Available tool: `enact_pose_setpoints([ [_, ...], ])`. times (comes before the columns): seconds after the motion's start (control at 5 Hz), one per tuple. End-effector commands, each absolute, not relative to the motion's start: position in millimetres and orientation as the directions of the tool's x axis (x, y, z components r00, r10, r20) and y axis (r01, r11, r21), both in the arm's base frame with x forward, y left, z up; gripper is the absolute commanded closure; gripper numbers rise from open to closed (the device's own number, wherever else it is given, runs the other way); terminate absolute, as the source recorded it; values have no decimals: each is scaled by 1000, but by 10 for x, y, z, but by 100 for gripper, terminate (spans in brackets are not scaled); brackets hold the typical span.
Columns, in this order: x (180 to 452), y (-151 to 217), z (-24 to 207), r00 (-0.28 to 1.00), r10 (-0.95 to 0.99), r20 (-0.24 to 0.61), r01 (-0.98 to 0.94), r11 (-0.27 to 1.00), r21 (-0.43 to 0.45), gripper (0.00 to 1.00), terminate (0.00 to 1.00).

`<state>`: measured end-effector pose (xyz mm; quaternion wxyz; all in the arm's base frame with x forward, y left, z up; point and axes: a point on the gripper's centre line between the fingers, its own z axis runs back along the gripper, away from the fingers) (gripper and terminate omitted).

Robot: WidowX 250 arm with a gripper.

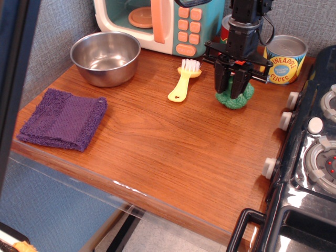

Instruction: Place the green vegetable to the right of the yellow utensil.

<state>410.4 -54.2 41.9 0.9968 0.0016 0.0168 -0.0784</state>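
Observation:
The green vegetable (235,98), a small dark-green toy broccoli, sits low at the wooden counter, right of the yellow utensil (184,81). The yellow utensil is a pale-yellow brush lying with its white bristles toward the back. My gripper (232,88) points straight down over the broccoli. Its black fingers (220,80) stand on either side of the broccoli and are closed on it. I cannot tell whether the broccoli touches the counter. A hand's width of bare wood separates brush and broccoli.
A steel bowl (105,56) stands at the back left and a purple cloth (63,118) lies front left. A toy microwave (157,21) stands behind the brush. A pineapple can (284,59) and a mostly hidden tomato can (225,29) stand behind my arm. The black stove (310,157) borders the right.

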Motion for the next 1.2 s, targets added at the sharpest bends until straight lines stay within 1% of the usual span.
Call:
enact_pose_setpoints([
  [0.0, 4014, -471, 691, 983, -181, 8, 181, 983, 9, 0, 0],
  [0.2, 4014, -479, 989, 979, -192, 76, 193, 981, -11, 0, 0],
  [0.4, 3901, -416, 1474, 957, -205, 204, 213, 977, -15, 0, 0],
  [0.6, 3594, -272, 1780, 960, -173, 219, 179, 984, -7, 0, 0],
  [0.8, 3313, -148, 1810, 968, -139, 209, 143, 990, -4, 0, 0],
  [1.0, 3041, -13, 1793, 974, -80, 213, 79, 997, 13, 0, 0],
])
